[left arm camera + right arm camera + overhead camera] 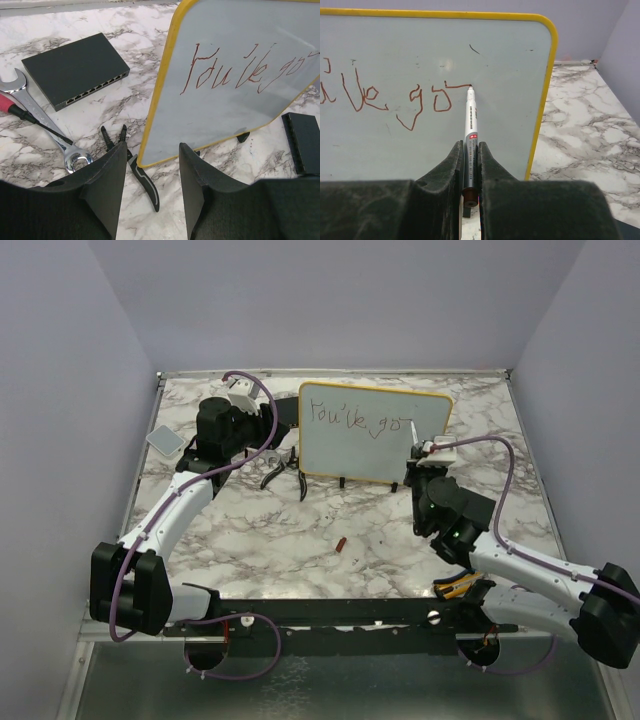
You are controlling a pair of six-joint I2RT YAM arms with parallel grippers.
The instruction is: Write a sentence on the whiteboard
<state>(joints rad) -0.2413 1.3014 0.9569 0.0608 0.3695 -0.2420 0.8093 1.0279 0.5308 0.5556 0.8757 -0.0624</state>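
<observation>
Whiteboard (372, 435) stands on marbled table (300, 550), with pale lilac walls (350, 300) around. Long axis runs left-right; face toward arms, leaning back slightly. Sentence (358, 420) reads "You've go", then a short bar. Right gripper (470, 147) clamps marker (471, 120), tip on whiteboard's right half. Left gripper (152, 155) half-spread beside whiteboard's left edge; contact unclear.

Only legible thing is the reddish handwriting (240, 75) on the whiteboard (365, 458) — "You've go", then a short bar. The marker (471, 125) has tiny print too — can't make it out.
</observation>
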